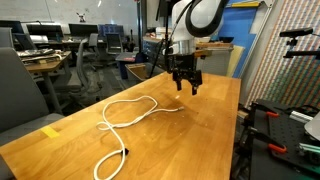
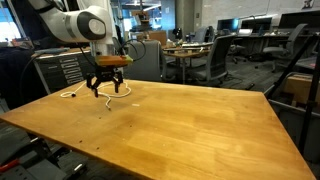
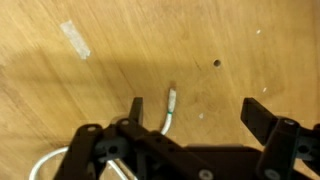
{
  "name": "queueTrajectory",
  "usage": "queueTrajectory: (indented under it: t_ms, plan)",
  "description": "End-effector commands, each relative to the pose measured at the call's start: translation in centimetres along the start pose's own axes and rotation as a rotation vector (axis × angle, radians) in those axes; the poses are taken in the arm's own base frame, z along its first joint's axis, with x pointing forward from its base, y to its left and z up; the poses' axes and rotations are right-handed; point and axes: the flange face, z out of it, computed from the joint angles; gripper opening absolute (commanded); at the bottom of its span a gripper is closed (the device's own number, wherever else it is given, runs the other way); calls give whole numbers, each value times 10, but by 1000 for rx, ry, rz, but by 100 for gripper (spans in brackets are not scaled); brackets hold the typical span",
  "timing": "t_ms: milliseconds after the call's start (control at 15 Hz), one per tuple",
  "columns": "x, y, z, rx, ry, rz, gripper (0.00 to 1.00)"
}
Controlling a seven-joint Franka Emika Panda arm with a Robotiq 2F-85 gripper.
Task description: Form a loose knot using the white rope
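Hovering low over the wooden table (image 1: 205, 140), your gripper (image 1: 186, 86) stands spread wide, gripping nothing. Note the white rope (image 1: 110, 126) lying slack on the tabletop in 1 loose loop, trailing toward the near edge; 1 tip lies beneath the open jaws.

**No readable text in any view**

No word, number, brand or sign can be made out. The yellow tape (image 1: 50, 131) on the near left edge of the wooden table (image 1: 200, 130) and the pale tape strip (image 3: 75, 40) in the wrist view look blank. Anything in the far office is too blurred to read.
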Motion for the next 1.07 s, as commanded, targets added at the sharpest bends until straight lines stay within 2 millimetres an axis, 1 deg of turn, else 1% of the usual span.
queueTrajectory:
  t_ms: [0, 200, 267, 333, 467, 667, 800, 867, 1000]
  plan:
    - [9, 5, 32, -75, 142, 102, 100]
    - [16, -1, 54, -136, 196, 126, 100]
    - [17, -4, 59, -154, 208, 131, 95]
    - [18, -6, 63, -166, 212, 134, 73]
    - [18, -11, 67, -198, 213, 131, 70]
    - [17, -14, 61, -262, 180, 83, 46]
    - [21, -17, 55, -280, 133, 27, 32]
    - [26, -17, 55, -270, 123, -1, 23]
    - [34, -18, 57, -241, 126, -40, 8]
